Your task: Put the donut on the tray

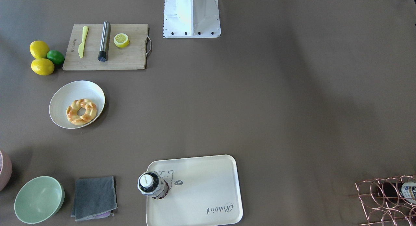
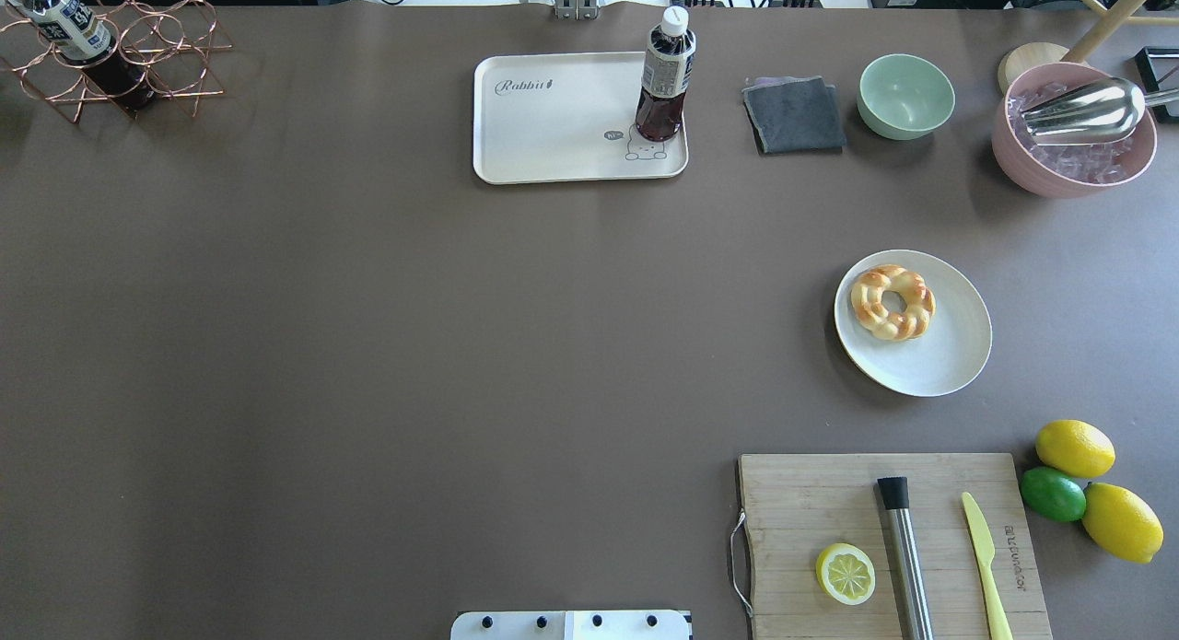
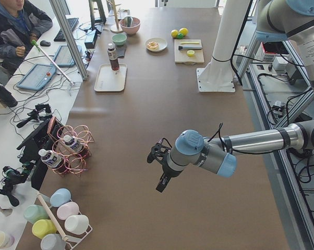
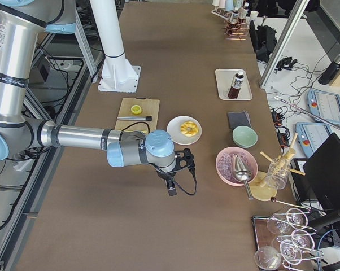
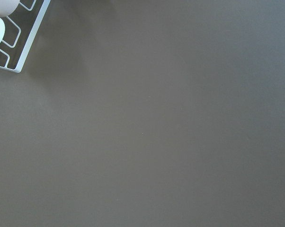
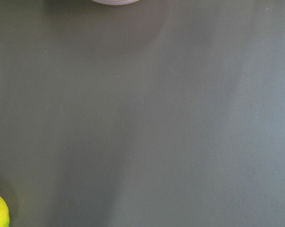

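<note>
The donut is a golden twisted ring lying on a round white plate at the right of the overhead view; it also shows in the front view. The cream "Rabbit" tray lies at the far middle of the table with a dark drink bottle standing on one corner. My left gripper hangs over bare table far from both things. My right gripper hangs beyond the plate's side of the table. Both show only in the side views, and they are open.
A wooden cutting board holds a lemon half, a steel muddler and a yellow knife. Lemons and a lime lie beside it. A grey cloth, green bowl, pink ice bowl and copper bottle rack line the far edge.
</note>
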You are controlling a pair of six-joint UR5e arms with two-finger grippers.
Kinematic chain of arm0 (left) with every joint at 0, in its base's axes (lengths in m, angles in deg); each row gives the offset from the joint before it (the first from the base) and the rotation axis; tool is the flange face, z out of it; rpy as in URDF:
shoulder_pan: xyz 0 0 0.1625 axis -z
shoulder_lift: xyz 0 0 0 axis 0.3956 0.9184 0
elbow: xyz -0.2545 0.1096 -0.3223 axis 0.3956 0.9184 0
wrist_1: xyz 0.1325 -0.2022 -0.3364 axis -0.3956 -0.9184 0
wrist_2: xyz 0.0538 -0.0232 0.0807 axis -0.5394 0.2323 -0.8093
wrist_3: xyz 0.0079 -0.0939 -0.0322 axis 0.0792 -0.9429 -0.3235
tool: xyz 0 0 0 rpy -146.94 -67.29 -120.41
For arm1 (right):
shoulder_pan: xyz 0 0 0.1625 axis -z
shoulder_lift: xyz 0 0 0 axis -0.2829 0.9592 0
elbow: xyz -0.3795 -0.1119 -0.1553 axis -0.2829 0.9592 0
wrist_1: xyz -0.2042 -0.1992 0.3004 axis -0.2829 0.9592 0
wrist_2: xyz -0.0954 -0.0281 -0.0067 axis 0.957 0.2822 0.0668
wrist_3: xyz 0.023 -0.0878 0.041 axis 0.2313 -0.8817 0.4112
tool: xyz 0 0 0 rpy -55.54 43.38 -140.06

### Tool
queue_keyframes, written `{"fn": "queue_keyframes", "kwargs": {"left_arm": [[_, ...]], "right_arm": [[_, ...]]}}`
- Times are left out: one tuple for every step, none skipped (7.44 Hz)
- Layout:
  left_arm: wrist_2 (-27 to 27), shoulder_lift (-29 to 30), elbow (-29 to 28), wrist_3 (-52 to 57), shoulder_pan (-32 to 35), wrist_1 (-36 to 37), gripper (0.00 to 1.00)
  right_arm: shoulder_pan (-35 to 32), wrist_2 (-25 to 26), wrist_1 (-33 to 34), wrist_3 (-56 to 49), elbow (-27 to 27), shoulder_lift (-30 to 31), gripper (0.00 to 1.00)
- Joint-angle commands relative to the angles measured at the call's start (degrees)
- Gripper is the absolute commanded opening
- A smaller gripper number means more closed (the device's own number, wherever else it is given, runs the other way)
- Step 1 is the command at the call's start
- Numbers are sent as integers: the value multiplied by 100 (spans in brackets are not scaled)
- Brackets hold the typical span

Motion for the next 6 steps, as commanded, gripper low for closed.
{"fn": "queue_keyframes", "kwargs": {"left_arm": [[6,3,-2,-3,-28,9,98],[-2,38,-2,6,-36,1,98],[-2,-6,59,6,-28,-17,98],[-11,-6,59,6,-36,-34,98],[-55,3,42,6,-2,-43,98],[-81,90,24,-46,42,-26,98]], "right_arm": [[-404,-50,-104,0,-33,124,100],[-485,-7,-793,70,54,264,100],[-495,-15,-1252,79,237,283,100],[-486,-7,-1431,123,404,265,100],[-486,-24,-1433,488,510,170,100],[-486,-102,-1459,1179,459,169,100]]}}
